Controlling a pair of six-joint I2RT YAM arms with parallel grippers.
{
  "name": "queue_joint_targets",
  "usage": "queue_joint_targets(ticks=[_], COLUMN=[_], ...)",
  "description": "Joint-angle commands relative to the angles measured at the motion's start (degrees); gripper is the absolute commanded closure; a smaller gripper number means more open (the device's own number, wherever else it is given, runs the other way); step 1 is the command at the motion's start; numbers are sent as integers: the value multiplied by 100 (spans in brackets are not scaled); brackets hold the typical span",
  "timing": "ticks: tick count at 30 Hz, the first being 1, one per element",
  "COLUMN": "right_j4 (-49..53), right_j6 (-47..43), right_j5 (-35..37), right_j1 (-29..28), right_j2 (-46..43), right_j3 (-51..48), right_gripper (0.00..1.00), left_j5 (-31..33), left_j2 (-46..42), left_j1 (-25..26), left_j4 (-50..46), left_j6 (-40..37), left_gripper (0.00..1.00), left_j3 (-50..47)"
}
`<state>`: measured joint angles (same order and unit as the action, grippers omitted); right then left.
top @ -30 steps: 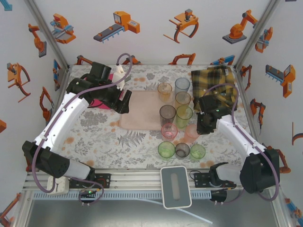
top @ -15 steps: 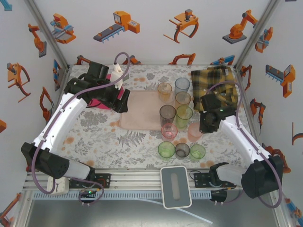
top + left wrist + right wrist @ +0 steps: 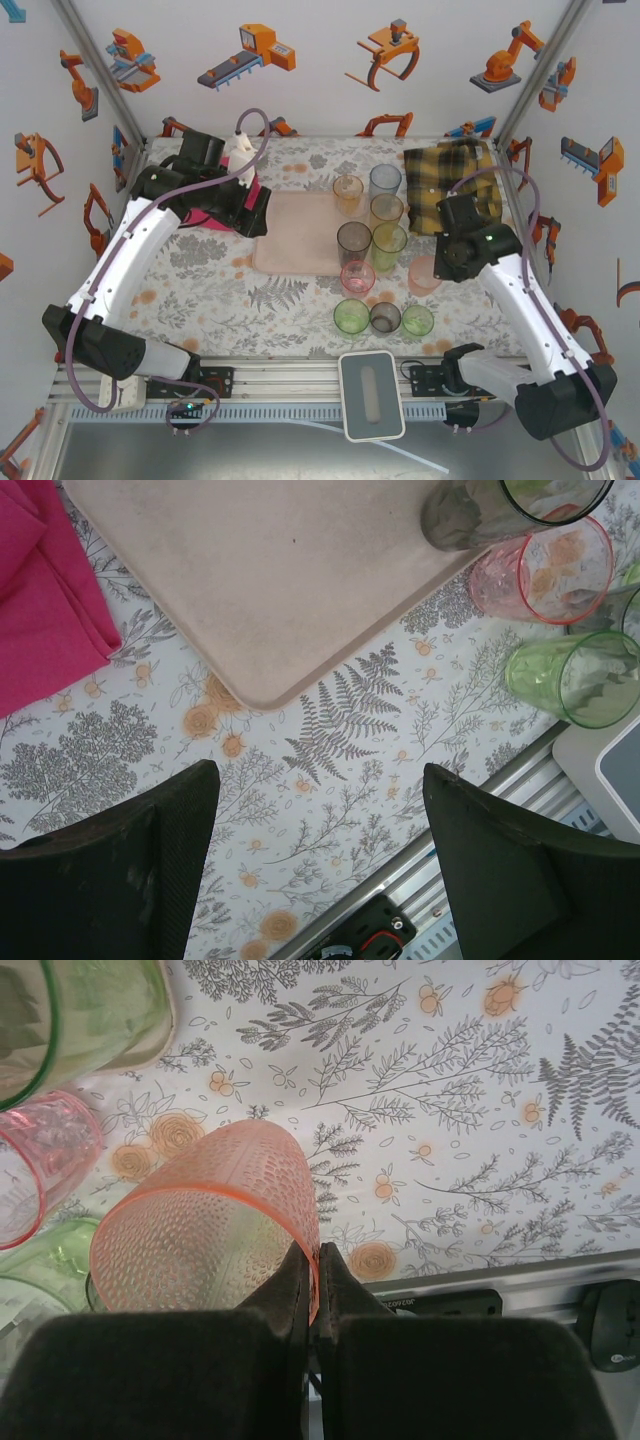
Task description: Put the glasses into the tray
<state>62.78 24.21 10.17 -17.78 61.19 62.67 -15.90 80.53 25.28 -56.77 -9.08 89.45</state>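
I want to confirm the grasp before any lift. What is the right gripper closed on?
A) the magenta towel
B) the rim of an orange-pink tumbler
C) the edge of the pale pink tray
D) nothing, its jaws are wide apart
B: in the right wrist view, the right gripper has its fingers pinched together on the wall of the orange-pink tumbler at its rim.

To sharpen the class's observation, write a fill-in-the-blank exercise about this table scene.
The right gripper, jaws shut, pinches the orange tumbler by its ___.
The left gripper hangs with its jaws ___.
The plaid shirt lies at the far ___ corner.
Missing words: rim; open; right.
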Motion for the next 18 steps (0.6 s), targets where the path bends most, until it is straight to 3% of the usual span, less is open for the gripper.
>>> queue_joint_targets(ticks=[1, 13, 18], right_j4=[489, 1295, 1488], right_j6=[11, -379, -491], right_j5=[155, 81, 174], right_j1=[-32, -50, -346], right_j2=[-141, 436, 1006], right_j3=[473, 2474, 3400], right_gripper=[97, 96, 96], left_j5=[-61, -27, -63], left_j2=[-157, -125, -160], left_j1=[-59, -254, -361], left_j4=[24, -10, -9], left_j6=[24, -19, -12], left_gripper=[24, 23, 22], left_j3=[-6, 92, 29])
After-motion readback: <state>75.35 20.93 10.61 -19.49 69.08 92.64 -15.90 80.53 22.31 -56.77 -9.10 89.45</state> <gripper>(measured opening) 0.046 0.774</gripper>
